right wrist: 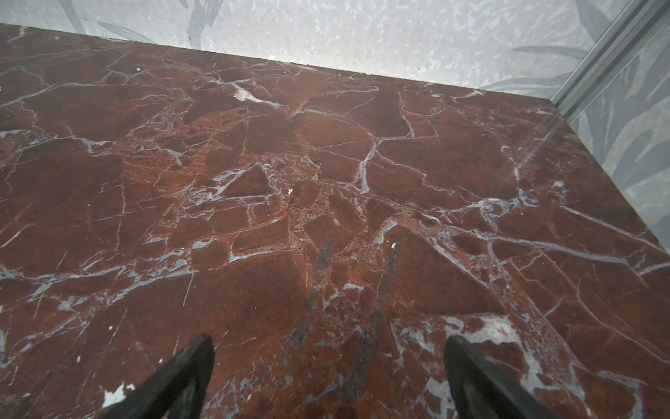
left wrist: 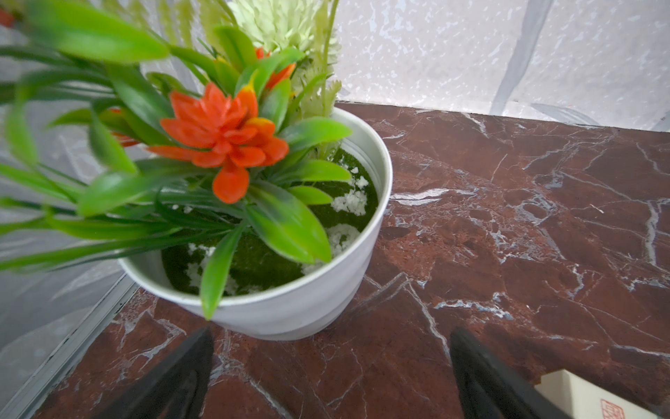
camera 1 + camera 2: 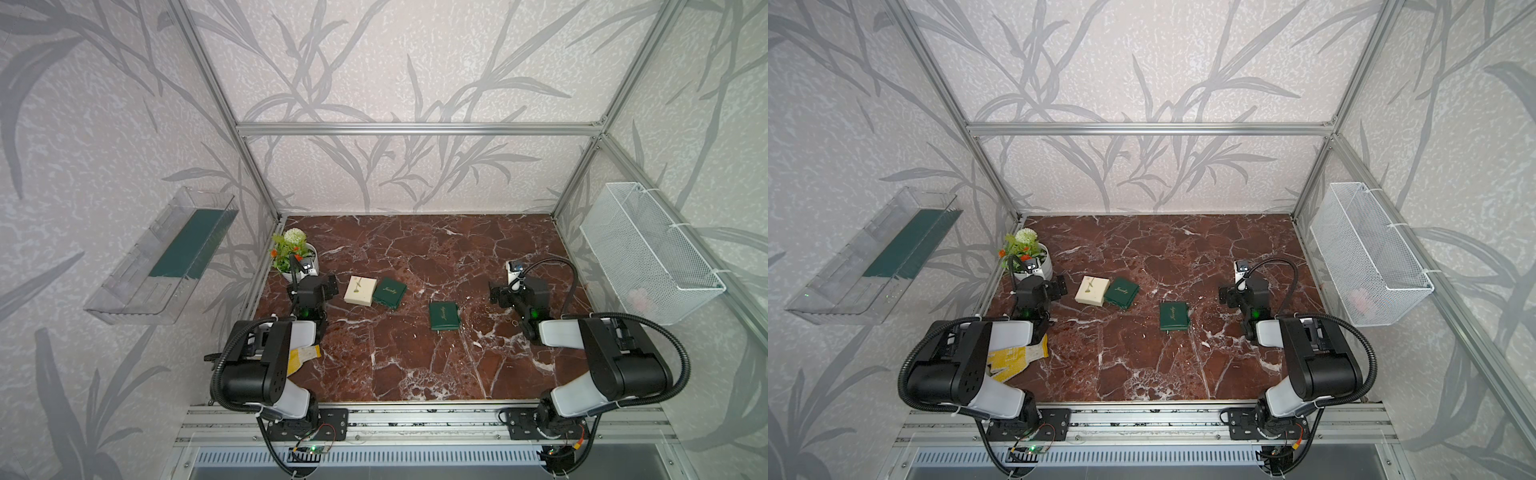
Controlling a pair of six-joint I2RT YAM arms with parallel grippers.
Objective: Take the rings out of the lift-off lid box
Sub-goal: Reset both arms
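- Gold-toned rings [image 3: 515, 322], tiny thin hoops, lie on the red marble bench [image 3: 415, 365] right of centre, beside the right arm; too small to tell their facing.
- Green box [image 3: 444, 316] sits left of them, long axis up-down the frame.
- Left tool [image 2: 330, 341] and right tool [image 1: 328, 348] gape wide, empty.
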